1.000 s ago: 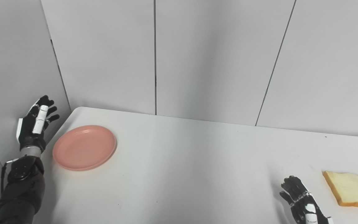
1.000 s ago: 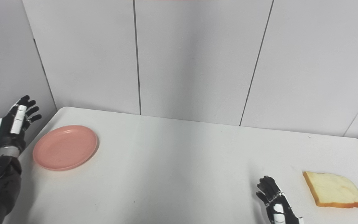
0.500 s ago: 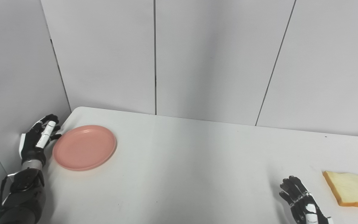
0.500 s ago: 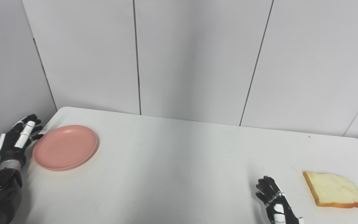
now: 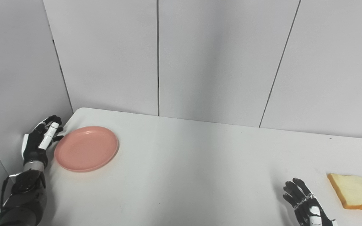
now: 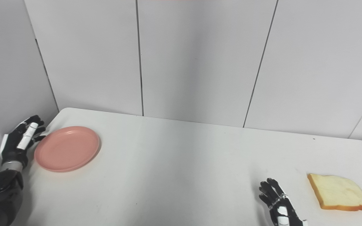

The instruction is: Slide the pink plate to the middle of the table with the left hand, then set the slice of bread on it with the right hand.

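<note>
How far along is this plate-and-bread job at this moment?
Nothing is finished. The pink plate sits near the table's left end, not the middle. In hand: the left robot hand, open, is at the plate's left rim, ready to push. Left: the slide, then the bread slice, untouched beside the open right robot hand.

I see a white counter (image 5: 193,163) with rounded far corners, set against grey wall panels. On it, a pink plate (image 5: 86,148) lies flat near the far left corner. A slice of bread (image 6: 337,191) lies flat near the right edge, toward the front. They're well apart; bare counter between them.
</note>
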